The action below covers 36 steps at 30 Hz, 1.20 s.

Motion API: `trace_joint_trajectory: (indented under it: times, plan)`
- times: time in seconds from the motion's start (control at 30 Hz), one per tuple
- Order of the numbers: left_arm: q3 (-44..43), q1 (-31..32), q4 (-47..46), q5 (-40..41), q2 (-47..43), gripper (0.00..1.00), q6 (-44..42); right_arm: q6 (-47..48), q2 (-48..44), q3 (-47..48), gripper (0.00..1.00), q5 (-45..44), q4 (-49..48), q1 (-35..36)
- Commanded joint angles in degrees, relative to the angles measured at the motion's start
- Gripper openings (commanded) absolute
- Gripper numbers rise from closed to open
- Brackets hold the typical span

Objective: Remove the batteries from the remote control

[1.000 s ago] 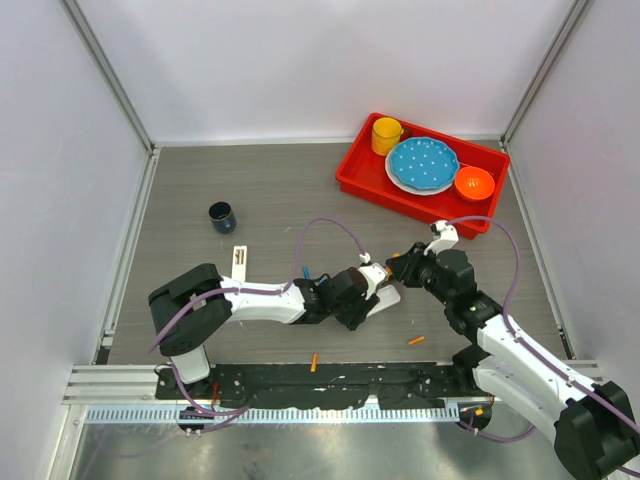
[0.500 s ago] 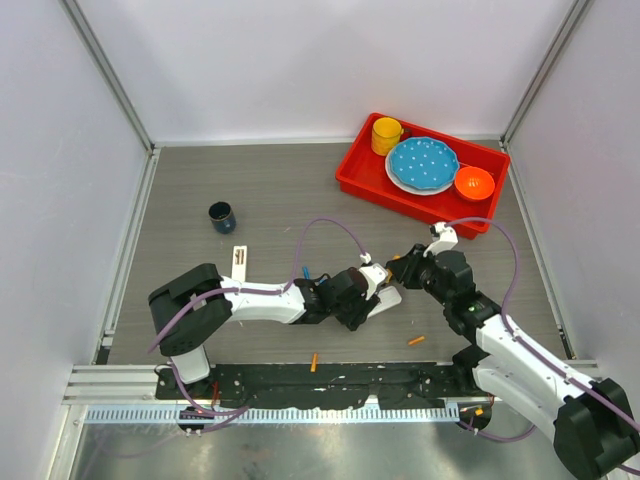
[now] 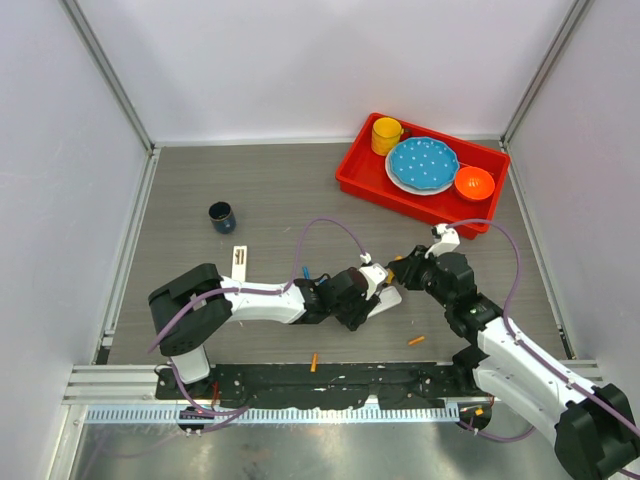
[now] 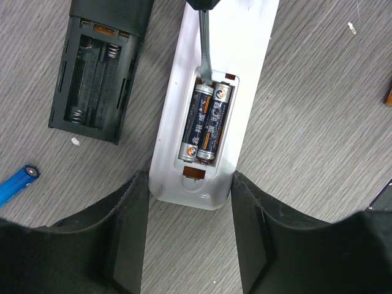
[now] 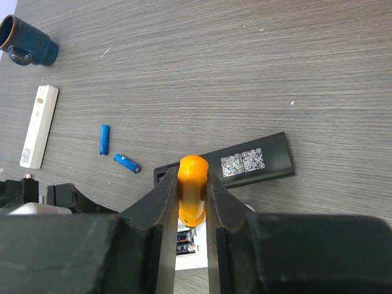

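Note:
A white remote (image 4: 214, 73) lies back up with its compartment open, and two dark batteries (image 4: 205, 125) sit side by side inside. My left gripper (image 4: 187, 184) clamps the remote's near end between both fingers. My right gripper (image 5: 193, 184) is shut on an orange-handled screwdriver (image 5: 193, 187). Its metal tip (image 4: 204, 49) touches the top end of the left battery. In the top view the left gripper (image 3: 368, 292) and right gripper (image 3: 398, 268) meet over the white remote (image 3: 388, 298). Two blue batteries (image 5: 105, 139) (image 5: 127, 163) lie loose on the table.
A black remote (image 4: 95, 79) with an empty compartment lies beside the white one. Two orange batteries (image 3: 314, 361) (image 3: 416, 341) lie near the front edge. A white cover strip (image 3: 239, 262), a dark cup (image 3: 221, 215) and a red tray (image 3: 360, 185) of dishes are further off.
My right gripper with the screwdriver has barely moved. The left gripper and the remote have stayed put.

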State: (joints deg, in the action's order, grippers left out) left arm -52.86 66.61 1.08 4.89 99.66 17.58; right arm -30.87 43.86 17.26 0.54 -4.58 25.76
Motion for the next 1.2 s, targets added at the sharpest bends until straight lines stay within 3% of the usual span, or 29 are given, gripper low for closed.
trace_joint_trajectory:
  times: [0.0,0.27,1.17]
  plan:
    - [-0.3,0.4,1.3,-3.0,1.6,0.00,1.2,2.1,0.0,0.1,0.01,-1.5,-0.6,-0.1]
    - [0.0,0.4,1.3,-3.0,1.6,0.00,1.4,2.0,0.5,0.1,0.01,-1.3,-1.3,-0.2]
    - [-0.4,0.4,1.0,-3.3,2.7,0.00,2.1,-12.4,2.8,-0.3,0.01,14.8,-11.7,-0.2]
